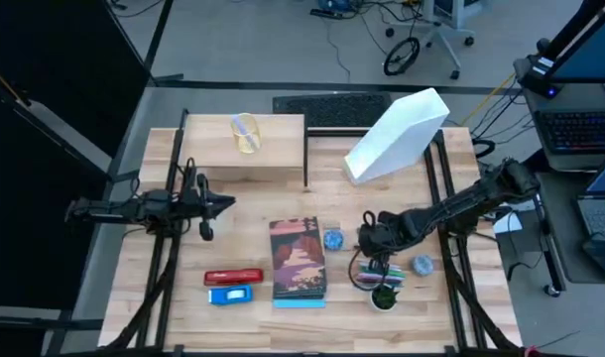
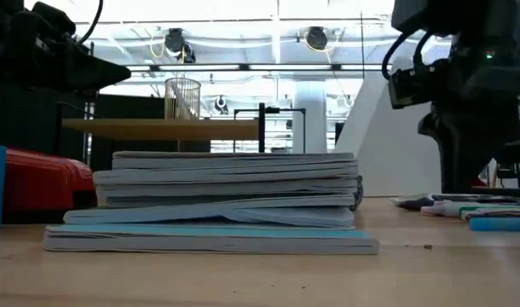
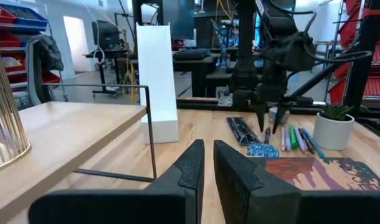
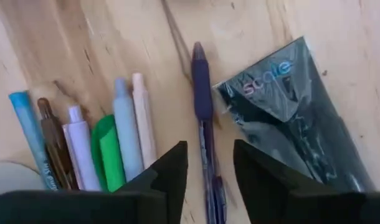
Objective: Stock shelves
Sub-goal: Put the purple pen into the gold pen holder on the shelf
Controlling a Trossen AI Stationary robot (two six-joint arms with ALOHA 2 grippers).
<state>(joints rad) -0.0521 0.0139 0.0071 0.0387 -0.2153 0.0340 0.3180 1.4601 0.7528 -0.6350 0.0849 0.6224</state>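
the right gripper (image 4: 207, 171) hung over the row of pens (image 4: 90, 149), fingers parted narrowly astride a dark blue pen (image 4: 202, 93), likely lined up to pinch it. the left gripper (image 3: 205, 171) waited nearly closed and empty beside the low wooden shelf (image 1: 245, 159); the white file holder (image 1: 397, 134) leaned behind, unstocked.

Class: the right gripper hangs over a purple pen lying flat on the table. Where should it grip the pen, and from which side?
Probably from straight above, on the barrel of the purple pen. It lies flat between the marker row and the black packet, with bare wood along both sides. The open right gripper already straddles it, one finger per side.
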